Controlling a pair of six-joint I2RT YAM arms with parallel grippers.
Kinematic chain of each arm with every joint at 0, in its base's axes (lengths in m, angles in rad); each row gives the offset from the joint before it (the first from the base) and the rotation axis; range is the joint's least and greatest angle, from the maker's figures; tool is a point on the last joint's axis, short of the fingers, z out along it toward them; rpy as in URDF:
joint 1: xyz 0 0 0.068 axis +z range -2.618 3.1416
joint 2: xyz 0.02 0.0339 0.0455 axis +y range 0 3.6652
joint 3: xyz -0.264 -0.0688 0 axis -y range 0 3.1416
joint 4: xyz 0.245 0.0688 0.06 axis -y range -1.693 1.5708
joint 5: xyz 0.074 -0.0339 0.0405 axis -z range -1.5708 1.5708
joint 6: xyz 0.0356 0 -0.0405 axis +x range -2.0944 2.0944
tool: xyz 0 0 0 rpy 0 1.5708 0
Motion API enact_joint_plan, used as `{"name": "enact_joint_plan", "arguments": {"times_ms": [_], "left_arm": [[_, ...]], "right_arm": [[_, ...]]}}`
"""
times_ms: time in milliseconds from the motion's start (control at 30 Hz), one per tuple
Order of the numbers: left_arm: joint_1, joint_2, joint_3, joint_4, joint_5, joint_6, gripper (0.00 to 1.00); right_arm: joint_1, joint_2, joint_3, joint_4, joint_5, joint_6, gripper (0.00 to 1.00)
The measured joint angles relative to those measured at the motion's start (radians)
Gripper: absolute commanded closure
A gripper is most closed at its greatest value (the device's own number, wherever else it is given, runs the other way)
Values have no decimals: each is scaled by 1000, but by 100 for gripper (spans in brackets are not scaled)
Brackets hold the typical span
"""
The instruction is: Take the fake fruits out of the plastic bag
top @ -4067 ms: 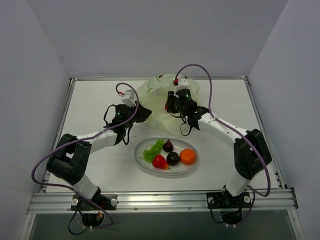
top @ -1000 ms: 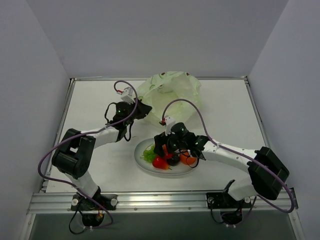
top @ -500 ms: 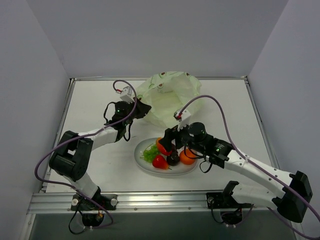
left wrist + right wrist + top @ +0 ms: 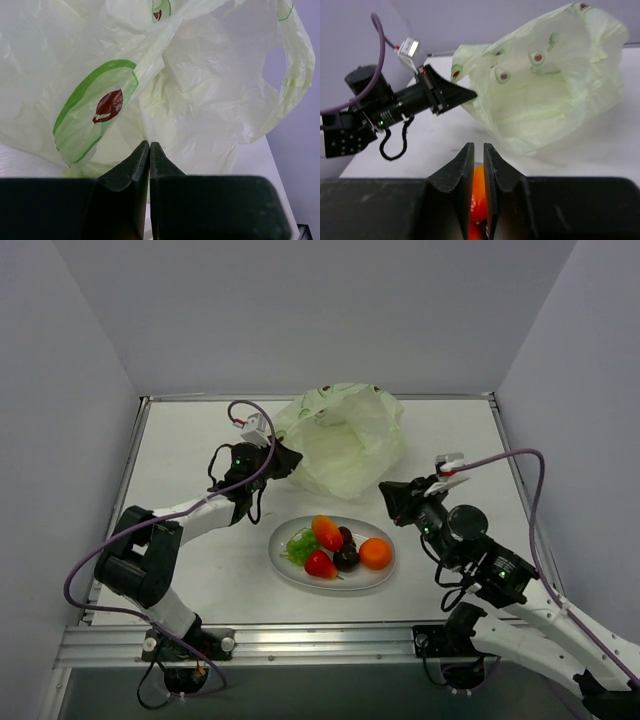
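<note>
The plastic bag (image 4: pixel 345 440) lies crumpled at the back of the table; no fruit shows in it. My left gripper (image 4: pixel 296 462) is shut on the bag's left edge, with a fold pinched between the fingertips (image 4: pixel 149 143). The white plate (image 4: pixel 345 583) holds the green grapes (image 4: pixel 300 545), the red strawberry piece (image 4: pixel 320 564), two maroon balls (image 4: pixel 346 558), the round orange (image 4: pixel 376 553) and the orange-red oval (image 4: pixel 326 532). My right gripper (image 4: pixel 384 499) is raised to the right of the plate, shut and empty. In the right wrist view (image 4: pixel 478 146) the oval (image 4: pixel 478 185) shows through the gap between the jaws.
The table is bounded by grey walls on three sides and a metal rail at the front. The left arm's purple cable (image 4: pixel 235 410) loops above its wrist. The right arm's cable (image 4: pixel 520 455) arcs over the table's right side.
My right gripper carried the orange-red oval from the bag to the plate, left it there, and pulled back up and to the right. My left gripper kept its hold on the bag.
</note>
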Motion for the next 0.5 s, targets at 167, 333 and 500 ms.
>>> {"name": "enact_joint_plan", "arguments": {"times_ms": [167,333,500], "left_arm": [[-2,-14,0,-28,-6,13,53],[-14,-108,0,-139,-34,31,6],[-27,-322,0,-276,-106,45,6]], "right_arm": [[0,-110,-27,0,137,27,67],[0,-114,-28,-36,241,59,18],[0,-111,0,-92,354,75,0]]}}
